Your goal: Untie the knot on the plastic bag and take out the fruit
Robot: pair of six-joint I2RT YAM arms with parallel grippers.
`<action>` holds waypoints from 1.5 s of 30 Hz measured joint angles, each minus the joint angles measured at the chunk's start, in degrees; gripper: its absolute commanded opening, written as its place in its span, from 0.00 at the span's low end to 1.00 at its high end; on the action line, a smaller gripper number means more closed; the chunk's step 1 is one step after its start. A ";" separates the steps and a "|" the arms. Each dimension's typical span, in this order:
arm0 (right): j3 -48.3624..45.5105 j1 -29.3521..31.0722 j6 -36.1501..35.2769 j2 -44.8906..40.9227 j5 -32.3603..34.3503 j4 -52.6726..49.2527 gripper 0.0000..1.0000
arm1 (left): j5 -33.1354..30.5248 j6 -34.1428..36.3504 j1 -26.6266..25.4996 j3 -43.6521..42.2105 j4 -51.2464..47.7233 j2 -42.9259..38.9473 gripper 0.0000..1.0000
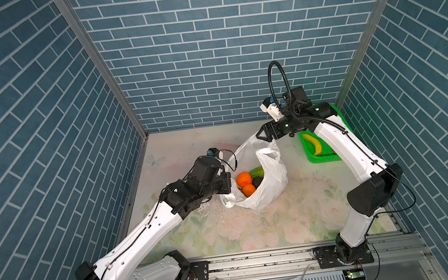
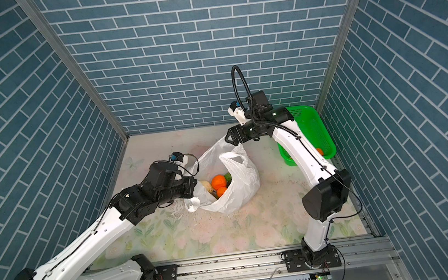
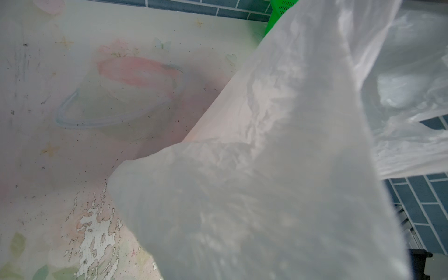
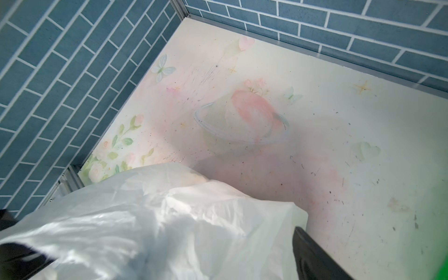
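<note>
Left tool [image 1: 227, 192] clamped on plastic bag [image 1: 268, 183] rim; right tool [image 1: 259, 136] jaws apart, its raised top between.

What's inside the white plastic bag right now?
Through the open mouth of the bag, two oranges, a green fruit and a dark one show; a top view adds a pale one. Anything beneath them is covered by the fruit and the bag's wall.
</note>
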 measured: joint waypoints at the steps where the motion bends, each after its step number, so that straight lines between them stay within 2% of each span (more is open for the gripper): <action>1: 0.20 0.13 0.79 -1.14 0.02 -0.55 0.81 | 0.26 -0.11 0.00 0.02 0.26 0.11 0.00; 9: 1.03 2.21 5.62 -11.89 1.33 -4.76 0.81 | 2.40 -0.57 0.00 0.02 2.62 0.83 0.00; 13: 2.80 4.31 7.63 -12.63 0.83 -6.05 0.80 | 3.50 -0.83 0.00 0.04 3.48 1.05 0.00; 17: 1.97 9.97 10.97 -12.09 -0.61 -5.46 0.78 | 4.11 -1.01 0.00 0.48 4.48 1.07 0.00; 21: -6.14 14.53 15.28 -12.72 -2.95 -0.24 0.74 | 4.52 -1.40 0.00 0.96 5.55 1.05 0.00; 26: -21.22 15.19 17.75 -13.22 -1.62 5.40 0.72 | 4.28 -1.86 0.02 0.98 5.79 0.85 0.00; 30: -31.21 15.19 17.16 -13.94 5.09 8.70 0.73 | 4.07 -2.38 0.02 0.98 5.97 0.44 0.00; 37: -39.52 13.62 14.08 -15.13 22.47 14.84 0.77 | 4.11 -3.23 0.00 0.81 7.28 -0.46 0.00; 42: -40.68 7.93 14.10 -15.13 34.69 17.00 0.79 | 4.50 -3.39 -0.04 0.33 7.28 -1.09 0.00; 45: -40.65 3.65 14.10 -15.04 39.54 16.81 0.79 | 4.87 -3.37 -0.11 -0.52 7.19 -1.55 0.00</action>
